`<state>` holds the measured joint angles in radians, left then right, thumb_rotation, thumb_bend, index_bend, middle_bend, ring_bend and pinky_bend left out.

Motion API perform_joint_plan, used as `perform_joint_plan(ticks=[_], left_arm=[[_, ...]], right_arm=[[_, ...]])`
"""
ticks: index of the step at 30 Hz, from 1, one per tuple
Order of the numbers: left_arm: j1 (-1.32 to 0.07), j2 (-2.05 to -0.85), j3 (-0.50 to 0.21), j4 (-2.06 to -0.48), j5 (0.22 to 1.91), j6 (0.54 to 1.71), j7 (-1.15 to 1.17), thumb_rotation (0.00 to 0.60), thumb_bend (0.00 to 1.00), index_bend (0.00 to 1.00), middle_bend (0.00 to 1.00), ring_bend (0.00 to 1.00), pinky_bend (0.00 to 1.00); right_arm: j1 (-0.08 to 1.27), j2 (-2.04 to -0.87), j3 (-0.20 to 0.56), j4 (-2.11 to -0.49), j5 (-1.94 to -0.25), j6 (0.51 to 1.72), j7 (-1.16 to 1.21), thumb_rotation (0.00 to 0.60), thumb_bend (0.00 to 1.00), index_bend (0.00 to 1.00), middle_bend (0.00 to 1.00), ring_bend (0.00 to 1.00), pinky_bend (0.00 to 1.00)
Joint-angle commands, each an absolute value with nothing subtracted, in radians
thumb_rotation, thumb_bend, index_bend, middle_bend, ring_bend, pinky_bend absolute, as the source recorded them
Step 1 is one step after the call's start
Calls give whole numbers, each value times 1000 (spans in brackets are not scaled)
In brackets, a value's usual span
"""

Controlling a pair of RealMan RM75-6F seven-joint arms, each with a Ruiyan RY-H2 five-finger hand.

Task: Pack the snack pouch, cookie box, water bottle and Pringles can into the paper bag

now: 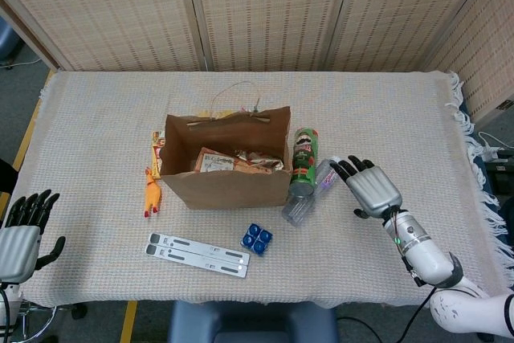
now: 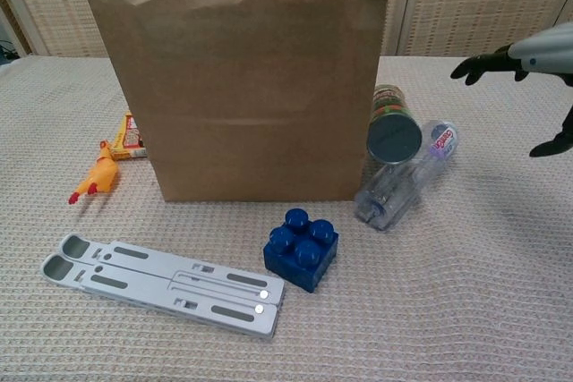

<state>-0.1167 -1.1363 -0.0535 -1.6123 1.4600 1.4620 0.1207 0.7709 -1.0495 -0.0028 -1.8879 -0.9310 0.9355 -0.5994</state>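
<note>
The brown paper bag (image 1: 226, 185) (image 2: 242, 87) stands upright in the middle of the table. Inside it lie a brown-and-white package (image 1: 213, 161) and a crinkled snack pouch (image 1: 262, 164). The green Pringles can (image 1: 303, 158) (image 2: 394, 127) lies against the bag's right side. The clear water bottle (image 1: 309, 194) (image 2: 407, 181) lies beside the can. My right hand (image 1: 371, 187) (image 2: 528, 60) hovers just right of the bottle, fingers spread, holding nothing. My left hand (image 1: 20, 234) stays at the near left table edge, empty with fingers extended.
A yellow rubber chicken (image 1: 150, 192) (image 2: 92, 181) and a small yellow-red box (image 1: 158, 150) (image 2: 125, 139) lie left of the bag. In front of it are a blue brick (image 1: 257, 238) (image 2: 302, 249) and a grey folding stand (image 1: 198, 255) (image 2: 166, 284).
</note>
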Motion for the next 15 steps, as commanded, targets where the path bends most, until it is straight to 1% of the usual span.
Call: perform_joint_plan(ticks=[1,15], left_arm=[[-117,-1136,-54,-1611,1460,1462,120,600,381,56,0,0,0],[-118,-1134,-53,-1610,1463,1459,110,600,381,56,0,0,0]], right_arm=[[785,-1094,-18,-1853,-898,917,-635,600,78,0,86,29,189],[850,-1236,-20,-1726,-763,902,-742,600,79,0,86,37,189]])
